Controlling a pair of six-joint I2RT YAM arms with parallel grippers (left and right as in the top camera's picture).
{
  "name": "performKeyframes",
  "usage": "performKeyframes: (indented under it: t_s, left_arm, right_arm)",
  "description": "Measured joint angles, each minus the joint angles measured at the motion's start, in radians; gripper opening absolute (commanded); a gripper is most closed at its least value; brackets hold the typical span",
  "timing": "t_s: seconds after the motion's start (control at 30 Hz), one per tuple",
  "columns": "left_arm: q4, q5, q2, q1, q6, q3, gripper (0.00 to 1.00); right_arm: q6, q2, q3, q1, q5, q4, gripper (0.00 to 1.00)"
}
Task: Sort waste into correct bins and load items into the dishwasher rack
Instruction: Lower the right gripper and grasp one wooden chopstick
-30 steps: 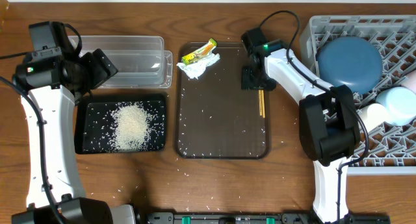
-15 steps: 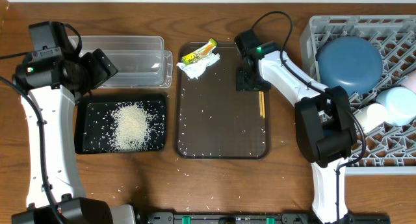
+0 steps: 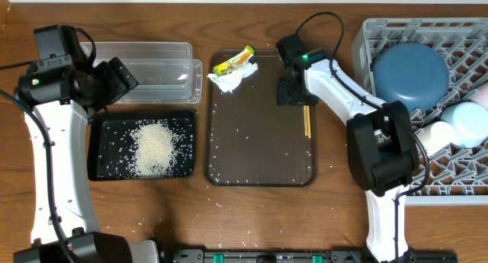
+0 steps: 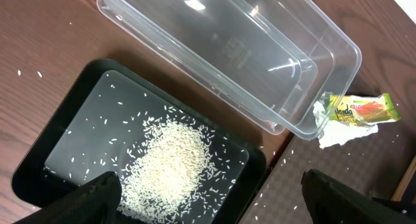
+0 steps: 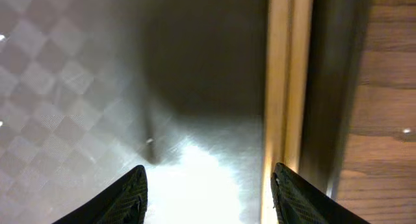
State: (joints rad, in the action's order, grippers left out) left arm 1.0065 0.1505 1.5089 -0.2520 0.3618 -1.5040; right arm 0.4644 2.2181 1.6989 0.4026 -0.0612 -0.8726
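Note:
The rice heap (image 3: 155, 147) lies in the black tray (image 3: 104, 162), also in the left wrist view (image 4: 170, 164). The clear tub (image 3: 156, 71) stands behind it. The yellow-green wrapper (image 3: 233, 60) and white paper scrap (image 3: 232, 78) lie at the brown serving tray's far left corner. Wooden chopsticks (image 3: 306, 121) lie along that tray's right edge, close up in the right wrist view (image 5: 286, 87). My right gripper (image 3: 293, 95) is open, low over the tray just left of the chopsticks. My left gripper (image 3: 114, 81) is open above the bins. Dark blue dish (image 3: 409, 74), light blue bowl (image 3: 467, 123) and cup (image 3: 433, 135) sit in the grey rack (image 3: 465, 46).
The dark brown serving tray (image 3: 259, 152) lies in the middle with scattered rice grains on it. Loose grains also dot the wooden table (image 3: 229, 210) in front. The rack fills the right side.
My right gripper moved a little left over the serving tray and is still moving slowly. The left arm has not moved.

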Motion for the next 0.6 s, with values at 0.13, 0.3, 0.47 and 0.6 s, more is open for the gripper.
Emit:
performKeyframes:
  t_s: [0.13, 0.3, 0.47, 0.6]
  left_arm:
    - [0.000, 0.000, 0.000, 0.000, 0.000, 0.000, 0.92]
    - [0.000, 0.000, 0.000, 0.000, 0.000, 0.000, 0.92]
    - [0.000, 0.000, 0.000, 0.000, 0.000, 0.000, 0.92]
    - [0.000, 0.000, 0.000, 0.000, 0.000, 0.000, 0.92]
  right_arm:
    - [0.000, 0.000, 0.000, -0.020, 0.000, 0.000, 0.61]
    - [-0.003, 0.000, 0.000, -0.033, 0.019, 0.004, 0.60]
    - [-0.010, 0.000, 0.000, -0.032, 0.047, 0.010, 0.59]
    - [-0.010, 0.000, 0.000, -0.032, 0.051, 0.011, 0.59]
